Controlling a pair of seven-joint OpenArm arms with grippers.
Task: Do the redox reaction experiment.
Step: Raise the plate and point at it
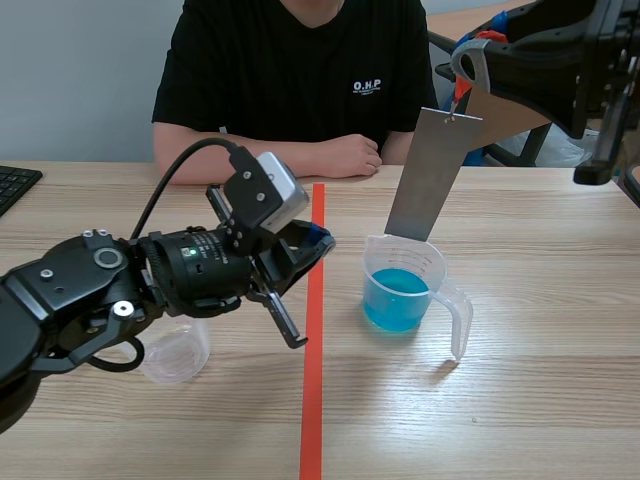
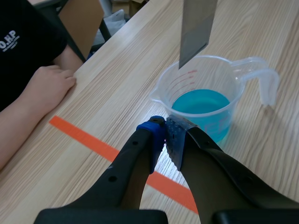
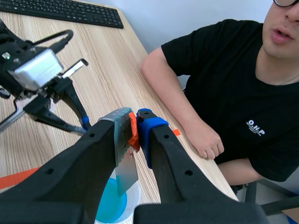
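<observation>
A clear measuring cup [image 1: 405, 262] with blue liquid [image 1: 396, 300] stands right of the tape line. Above it hangs a grey metal sheet [image 1: 432, 175], tilted, its lower corner about level with the cup's rim and clear of the liquid. My right gripper [image 1: 468, 62] is raised and shut on an orange-red clip that holds the sheet's top. My left gripper [image 1: 318, 240] hovers over the tape line, left of the cup, shut on nothing. In the left wrist view the cup [image 2: 161, 86] lies just ahead of the left gripper [image 2: 166, 135], the sheet [image 2: 196, 28] above it.
A small empty plastic cup [image 1: 176, 350] stands under my left arm. A person in a black shirt sits across the table, hands [image 1: 345, 157] resting on its far edge. A black keyboard [image 1: 15, 185] lies at the far left.
</observation>
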